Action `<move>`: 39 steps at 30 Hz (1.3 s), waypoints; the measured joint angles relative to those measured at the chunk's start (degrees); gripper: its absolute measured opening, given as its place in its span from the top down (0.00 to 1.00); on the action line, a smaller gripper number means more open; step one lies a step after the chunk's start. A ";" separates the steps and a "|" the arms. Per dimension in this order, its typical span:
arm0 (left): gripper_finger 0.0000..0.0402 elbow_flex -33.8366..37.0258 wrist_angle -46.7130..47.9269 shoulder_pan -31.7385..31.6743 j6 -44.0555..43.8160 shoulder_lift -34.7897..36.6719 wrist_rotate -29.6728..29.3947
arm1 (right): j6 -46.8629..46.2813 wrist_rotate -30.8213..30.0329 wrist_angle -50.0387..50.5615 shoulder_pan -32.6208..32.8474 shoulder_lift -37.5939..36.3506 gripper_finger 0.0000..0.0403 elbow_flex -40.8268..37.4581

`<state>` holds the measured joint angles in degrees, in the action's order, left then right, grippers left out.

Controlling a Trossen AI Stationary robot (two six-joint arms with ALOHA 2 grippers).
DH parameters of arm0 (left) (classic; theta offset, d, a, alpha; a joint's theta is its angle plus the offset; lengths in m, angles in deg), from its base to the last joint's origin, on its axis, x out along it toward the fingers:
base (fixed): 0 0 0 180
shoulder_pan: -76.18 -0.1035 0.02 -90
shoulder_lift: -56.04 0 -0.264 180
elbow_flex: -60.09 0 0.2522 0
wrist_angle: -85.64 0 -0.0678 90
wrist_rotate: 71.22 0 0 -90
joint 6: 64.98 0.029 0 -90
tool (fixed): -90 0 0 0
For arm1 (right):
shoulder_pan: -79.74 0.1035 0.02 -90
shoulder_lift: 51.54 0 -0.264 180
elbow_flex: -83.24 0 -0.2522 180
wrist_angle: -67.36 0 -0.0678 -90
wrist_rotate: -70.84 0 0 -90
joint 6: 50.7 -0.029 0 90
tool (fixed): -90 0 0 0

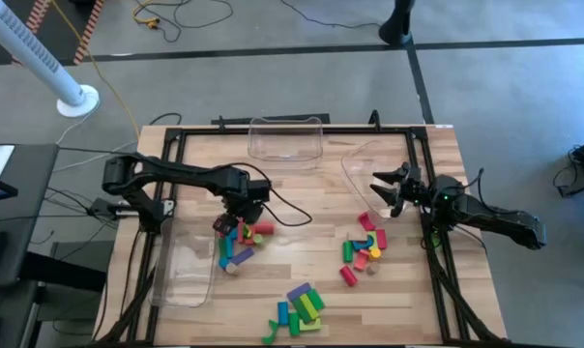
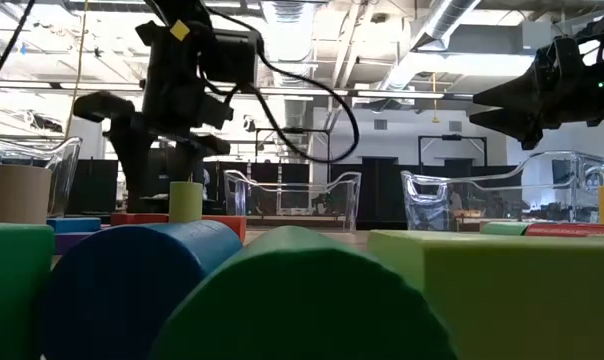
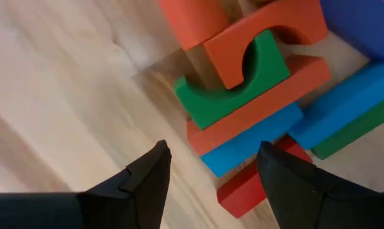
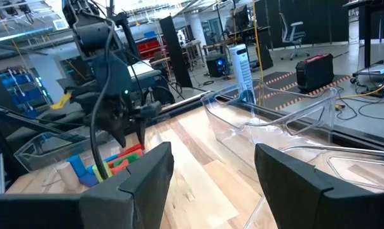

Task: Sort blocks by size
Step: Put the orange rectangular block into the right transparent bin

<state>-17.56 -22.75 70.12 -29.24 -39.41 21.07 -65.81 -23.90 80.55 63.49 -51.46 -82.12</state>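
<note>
- The bench [image 1: 302,184] is a wooden top carrying three clear bins: one at 12 o'clock [image 1: 285,141], one at 2 o'clock [image 1: 362,162], one at 8 o'clock [image 1: 184,271]
- The blocks lie in three clusters: 9 o'clock of centre [image 1: 240,242], 3 o'clock [image 1: 364,249] and 6 o'clock [image 1: 298,309]
- The left gripper [image 1: 226,224] hangs over the 9 o'clock cluster, jaws wide and empty, above red and blue blocks
- The right gripper [image 1: 382,191] hovers at 2 o'clock, jaws wide, empty

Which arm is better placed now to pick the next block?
Probably the left: the left gripper hangs open right over the left block pile. The right gripper is open too, away from any block.
</note>
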 joint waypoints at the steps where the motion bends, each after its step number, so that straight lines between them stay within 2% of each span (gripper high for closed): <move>1: 0.45 0.02 -0.18 0.11 0.39 -0.68 0.00 | 0.00 0.01 0.01 0.00 0.00 0.37 0.00; 6: 0.45 0.11 -0.44 0.39 2.14 -3.15 -0.53 | 0.02 -0.01 0.07 0.00 -0.01 0.37 0.00; 15: 0.45 2.53 -2.70 0.90 3.64 -3.18 1.66 | 0.12 -0.01 0.10 0.00 -0.01 0.37 0.00; 29: 0.70 4.03 -6.34 3.59 3.44 -3.42 3.71 | 0.17 -0.01 0.10 0.00 0.01 0.37 -0.02; 39: 0.73 4.13 -6.13 6.88 4.27 -3.36 4.32 | 0.15 -0.03 0.10 0.00 0.02 0.37 -0.04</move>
<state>-13.44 -28.88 76.99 -24.97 -42.76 25.39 -65.66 -23.93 80.65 63.49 -51.44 -82.16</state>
